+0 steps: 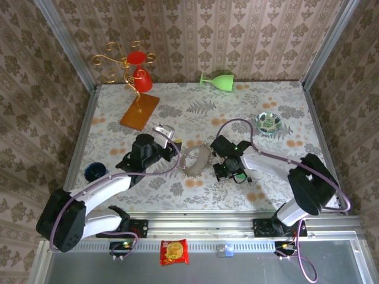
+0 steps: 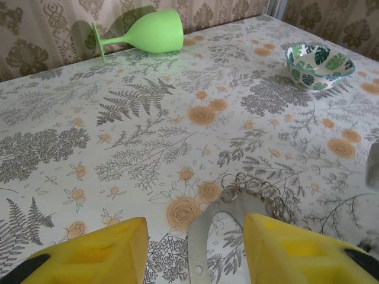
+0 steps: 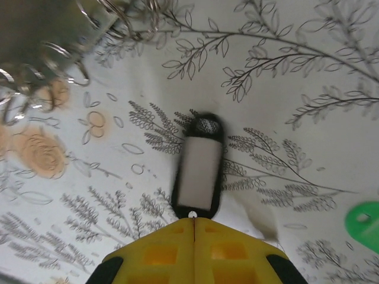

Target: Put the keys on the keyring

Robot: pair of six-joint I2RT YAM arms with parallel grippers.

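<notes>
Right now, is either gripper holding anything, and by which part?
The right gripper is shut on the black key tag, pinching its near end. The left gripper is open, well above the table, holding nothing.

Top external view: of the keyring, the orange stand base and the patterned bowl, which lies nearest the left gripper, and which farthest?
From the left gripper:
1. keyring, just right of it.
2. orange stand base, behind, to the left.
3. patterned bowl, far right.

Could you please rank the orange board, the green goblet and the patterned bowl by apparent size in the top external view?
Largest: orange board.
Then green goblet, lying on its side.
Smallest: patterned bowl, though those two look close.
</notes>
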